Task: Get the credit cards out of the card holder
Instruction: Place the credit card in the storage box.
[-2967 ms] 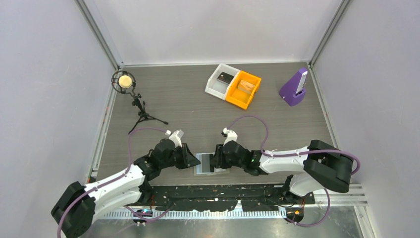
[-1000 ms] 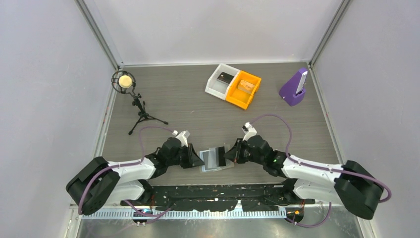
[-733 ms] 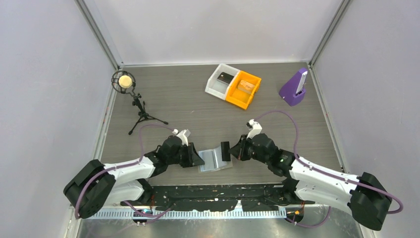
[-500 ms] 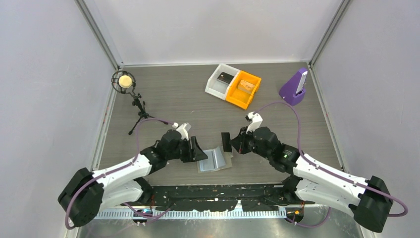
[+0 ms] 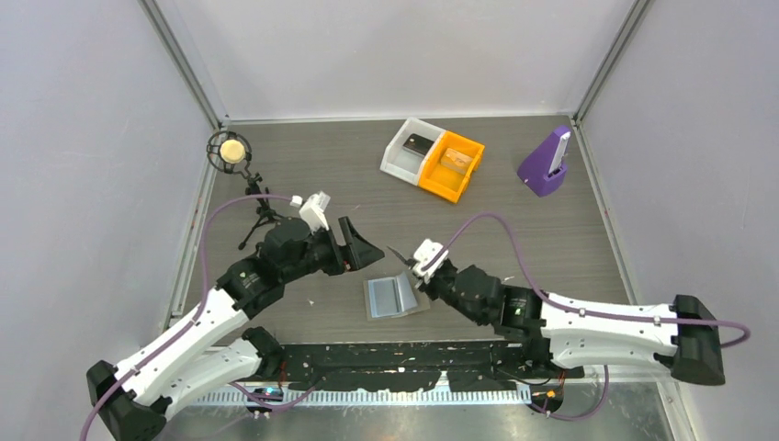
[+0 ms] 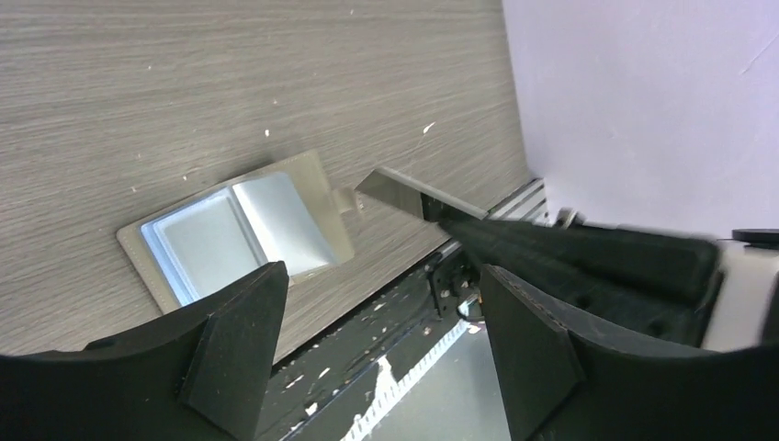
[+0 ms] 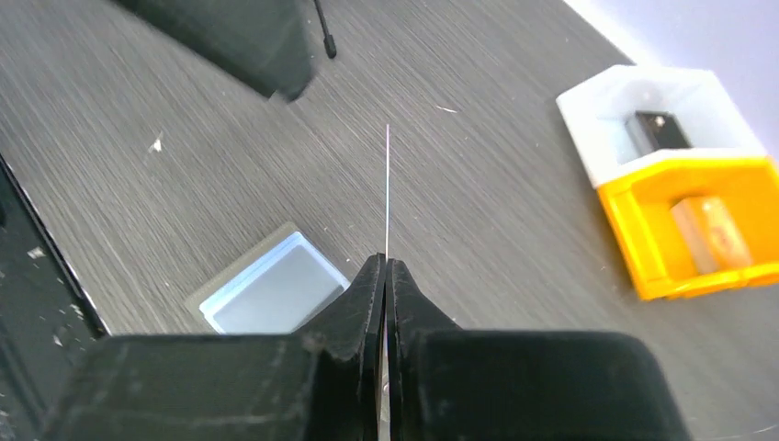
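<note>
The card holder (image 5: 390, 296) lies open on the table, its light blue panels facing up; it also shows in the left wrist view (image 6: 239, 230) and the right wrist view (image 7: 271, 289). My right gripper (image 5: 416, 267) is shut on a thin dark credit card (image 5: 401, 254), held in the air just behind the holder. That card shows edge-on (image 7: 387, 193) between my shut right gripper (image 7: 386, 264). My left gripper (image 5: 360, 244) hangs open and empty above and to the left of the holder. In its own view the left gripper (image 6: 381, 276) looks down past the card (image 6: 395, 188).
A white bin (image 5: 409, 147) with a dark item and an orange bin (image 5: 452, 165) stand at the back. A purple stand (image 5: 547, 163) is at the back right, and a microphone on a tripod (image 5: 231, 152) at the back left. A black strip (image 5: 404, 356) runs along the near edge.
My left gripper opened, let go of the card holder and rose nearly straight up. My right gripper swung, still shut on the card, clear of the holder.
</note>
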`<state>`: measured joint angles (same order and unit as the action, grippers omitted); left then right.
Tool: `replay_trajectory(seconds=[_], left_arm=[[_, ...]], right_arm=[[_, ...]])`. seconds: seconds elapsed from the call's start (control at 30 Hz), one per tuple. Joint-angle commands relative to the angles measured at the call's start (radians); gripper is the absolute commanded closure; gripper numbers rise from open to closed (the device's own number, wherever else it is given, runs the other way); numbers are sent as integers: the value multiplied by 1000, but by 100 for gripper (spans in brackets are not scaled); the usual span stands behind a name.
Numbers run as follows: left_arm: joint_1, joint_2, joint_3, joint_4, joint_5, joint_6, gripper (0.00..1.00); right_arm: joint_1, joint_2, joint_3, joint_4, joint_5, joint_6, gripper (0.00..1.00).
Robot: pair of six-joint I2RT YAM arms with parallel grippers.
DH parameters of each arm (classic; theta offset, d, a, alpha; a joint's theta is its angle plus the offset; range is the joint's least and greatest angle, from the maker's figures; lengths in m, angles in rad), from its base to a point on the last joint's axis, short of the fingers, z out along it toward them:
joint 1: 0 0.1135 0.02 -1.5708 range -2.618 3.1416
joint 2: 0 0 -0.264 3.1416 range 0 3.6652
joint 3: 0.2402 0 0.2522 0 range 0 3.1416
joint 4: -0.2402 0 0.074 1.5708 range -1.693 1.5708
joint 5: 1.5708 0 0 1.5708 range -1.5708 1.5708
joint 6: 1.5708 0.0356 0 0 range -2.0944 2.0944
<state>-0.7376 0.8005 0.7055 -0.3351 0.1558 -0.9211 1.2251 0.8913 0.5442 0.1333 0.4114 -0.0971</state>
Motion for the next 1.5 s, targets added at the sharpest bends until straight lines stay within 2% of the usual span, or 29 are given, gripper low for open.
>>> replay_trajectory(seconds=[0.0, 0.23, 0.53, 0.67, 0.83, 0.93, 0.97, 1.0, 1.1, 1.23, 1.33, 1.47], left_arm=[[0, -17, 67, -86, -30, -85, 19], [0, 10, 40, -53, 7, -152, 18], [0, 67, -23, 95, 77, -216, 25], [0, 85, -56, 160, 115, -240, 38], [0, 88, -86, 207, 134, -249, 62], [0, 89, -91, 206, 140, -243, 83], [0, 91, -95, 210, 147, -240, 95], [0, 90, -96, 211, 148, -238, 100], [0, 91, -95, 214, 153, -213, 100], [0, 92, -84, 205, 152, -134, 100], [1, 87, -86, 185, 135, -69, 100], [2, 51, -116, 203, 131, 24, 100]], right_arm=[[103, 70, 37, 133, 250, -256, 95], [212, 153, 58, 218, 362, -337, 95], [291, 240, 78, 253, 421, -381, 95], [307, 258, 75, 267, 420, -376, 95], [316, 280, 67, 262, 399, -358, 95], [318, 282, 62, 244, 393, -339, 90], [318, 281, 59, 226, 386, -325, 84], [318, 281, 57, 211, 383, -311, 81], [318, 262, 48, 179, 347, -259, 67], [318, 194, 23, 117, 259, -105, 51], [305, 138, 49, -20, 193, 83, 44], [266, 36, 71, -162, 155, 223, 42]])
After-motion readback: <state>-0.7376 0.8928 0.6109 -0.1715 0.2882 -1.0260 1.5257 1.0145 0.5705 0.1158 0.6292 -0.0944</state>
